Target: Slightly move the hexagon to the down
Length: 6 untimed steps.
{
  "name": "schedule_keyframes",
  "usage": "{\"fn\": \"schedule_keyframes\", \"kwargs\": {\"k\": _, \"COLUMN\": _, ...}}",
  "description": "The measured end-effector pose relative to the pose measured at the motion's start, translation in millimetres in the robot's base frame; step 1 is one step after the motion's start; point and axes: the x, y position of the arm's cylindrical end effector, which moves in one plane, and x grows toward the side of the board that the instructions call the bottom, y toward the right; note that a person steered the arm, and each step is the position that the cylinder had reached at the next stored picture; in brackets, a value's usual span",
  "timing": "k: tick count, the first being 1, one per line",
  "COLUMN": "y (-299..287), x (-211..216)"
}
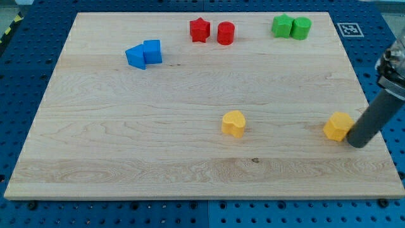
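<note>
Near the board's (95, 158) top-left corner two blue blocks (144, 54) touch. Along the top edge sit a red star (199, 30) beside a red cylinder (226, 33), then a green star (281, 26) touching a green cylinder (301, 28). A yellow heart (233, 123) lies below centre. The yellow hexagon (338, 126) is near the right edge, my tip (358, 142) just beside its right; there are no jaws, only a rod

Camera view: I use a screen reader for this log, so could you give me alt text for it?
My tip sits just right of the yellow hexagon, near the right edge of a wooden board. A yellow heart lies mid-board; along the top are two blue blocks, a red star beside a red cylinder, and two green blocks.
</note>
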Motion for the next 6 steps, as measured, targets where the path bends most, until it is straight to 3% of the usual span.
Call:
{"fn": "schedule_keyframes", "kwargs": {"k": 3, "y": 20, "x": -56}}
{"fn": "schedule_keyframes", "kwargs": {"k": 5, "y": 16, "x": -46}}
{"fn": "schedule_keyframes", "kwargs": {"k": 6, "y": -8, "x": -62}}
